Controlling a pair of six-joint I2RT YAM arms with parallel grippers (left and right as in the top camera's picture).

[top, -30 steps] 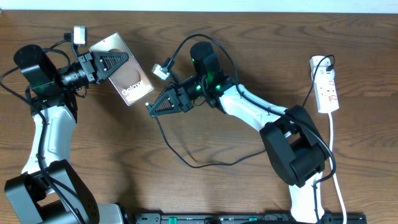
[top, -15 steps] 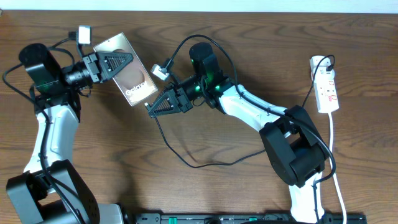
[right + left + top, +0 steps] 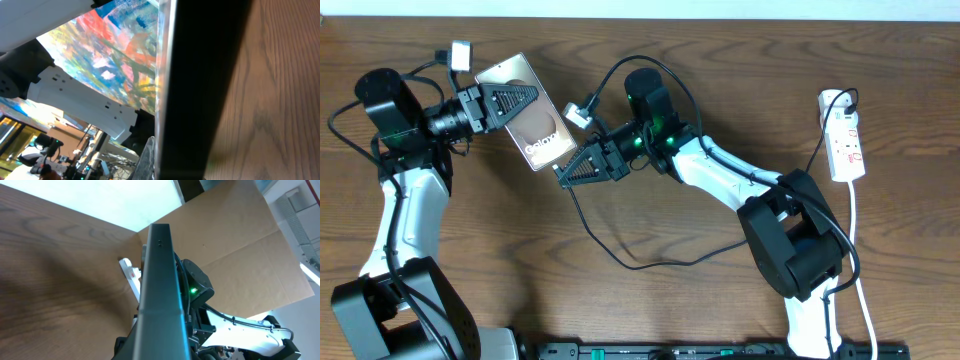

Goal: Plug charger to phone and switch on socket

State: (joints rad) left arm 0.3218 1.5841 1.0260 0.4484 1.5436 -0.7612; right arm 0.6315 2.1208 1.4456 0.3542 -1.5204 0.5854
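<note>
top-down overhead; two close wrist views

The left arm [image 3: 398,215] rises along the left edge, and the left gripper [image 3: 525,96] in the upper left is clamped on the phone [image 3: 542,135]. The right arm [image 3: 720,175] reaches left to centre frame, with the right gripper [image 3: 565,172] pinched on the charger [image 3: 620,258].

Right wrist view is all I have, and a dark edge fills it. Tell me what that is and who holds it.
Observer: It is the phone, held in the shut left gripper.
Operator: Say where my right gripper sits.
Observer: The right gripper is shut on the charger, its tip at the phone's lower end; whether the plug is in, I cannot tell.
Operator: Locate the socket.
Observer: The socket lies far right, apart from both grippers.
</note>
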